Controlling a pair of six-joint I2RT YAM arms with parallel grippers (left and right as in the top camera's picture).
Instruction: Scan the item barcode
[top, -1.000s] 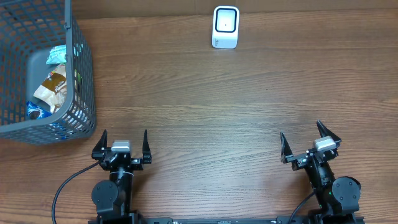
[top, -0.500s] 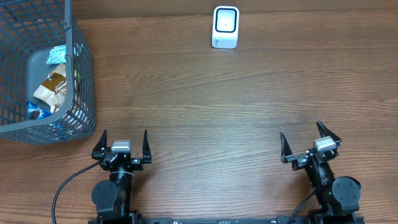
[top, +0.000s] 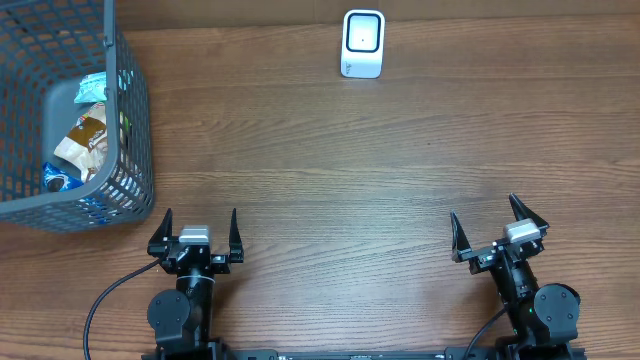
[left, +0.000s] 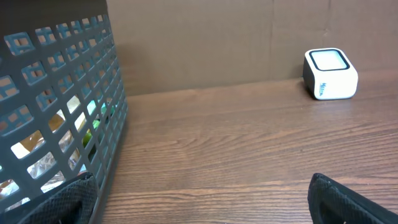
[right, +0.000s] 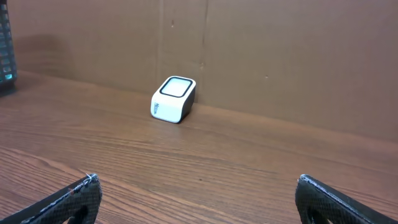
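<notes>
Nothing has moved since the earlier frames: both arms, the basket and the scanner are where they were a second before. The left gripper (top: 200, 214) and the right gripper (top: 482, 208) rest at the near edge of the table (top: 330, 170), each with its jaws spread fully wide and nothing between them. The items to scan, some snack packets (top: 80, 135), lie inside the basket (top: 137, 120) at the far left, beyond the left gripper. The scanner (top: 362, 43) stands at the far edge near the middle, well apart from both arms. I think the danger is in the picking. The packets look like thin, shiny, crinkled foil in a loose heap, so a finger could slip off or catch two at once. The basket is grey plastic mesh with tall walls, and a finger entering at an angle could hook the grid and drag it. I cannot see any barcode either, so a packet may reach the scanner with the wrong face. The scanner is a small white box with rounded corners and a dark-framed window on its upper face; it looks light, and a push could shift it. The table is smooth, flat brown wood grain.
</notes>
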